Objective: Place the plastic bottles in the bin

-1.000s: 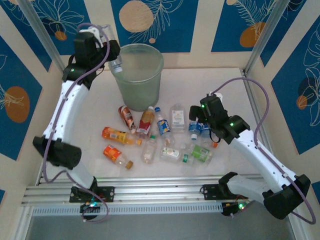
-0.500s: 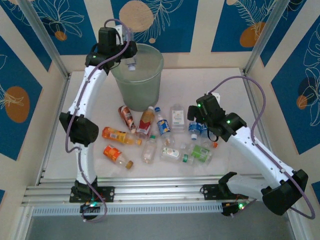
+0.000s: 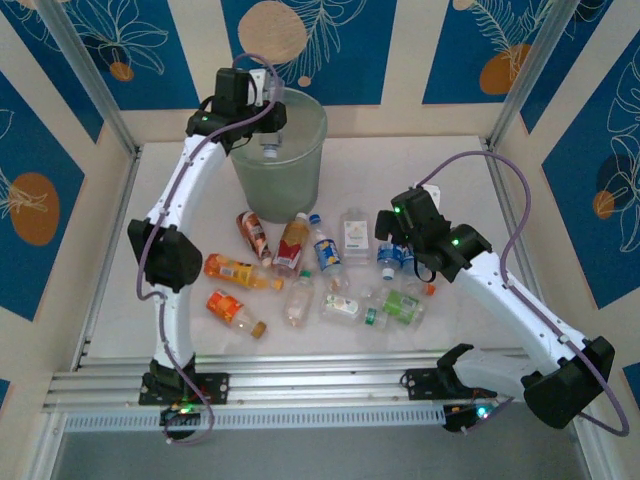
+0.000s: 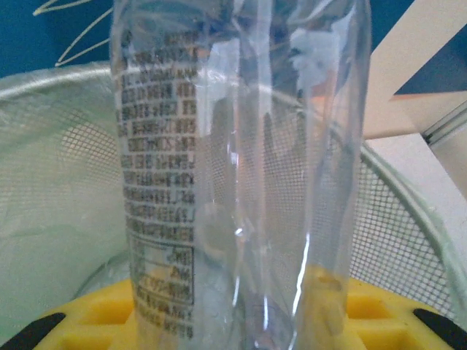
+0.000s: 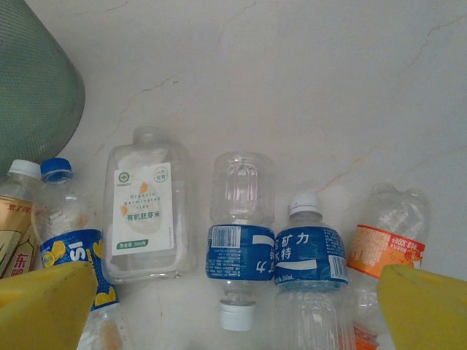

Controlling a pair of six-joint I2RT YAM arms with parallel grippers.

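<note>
Left wrist view: a clear bottle [image 4: 233,182] with a panel of small black print is clamped in the left pincer [image 4: 233,321]. Its body rises from between the yellow pads [image 4: 365,306] straight up the frame, long axis crosswise to the fingers. Behind it is the mesh-textured inner wall of the bin [image 4: 58,182].

From the top external camera, this bottle [image 3: 268,146] has its cap end away from the pincer [image 3: 262,125], pointing down into the mouth of the bin [image 3: 300,170] just inside the left rim. The left arm [image 3: 185,190] rises from its base, bends at the elbow and reaches far across to the bin, wrist turned down over the rim.

The right pincer [image 3: 392,245] is spread wide and grips nothing. It hovers low above the loose bottles [image 3: 293,243] lying on the table [image 3: 450,170] in front of the bin.

In the right wrist view, two blue-labelled bottles lie side by side between the yellow fingers [image 5: 44,306], long axes up the frame. One [image 5: 237,248] has its cap toward the camera, the other [image 5: 306,255] has its cap away. The right arm [image 3: 510,295] is bent, forearm angled toward mid-table.
</note>
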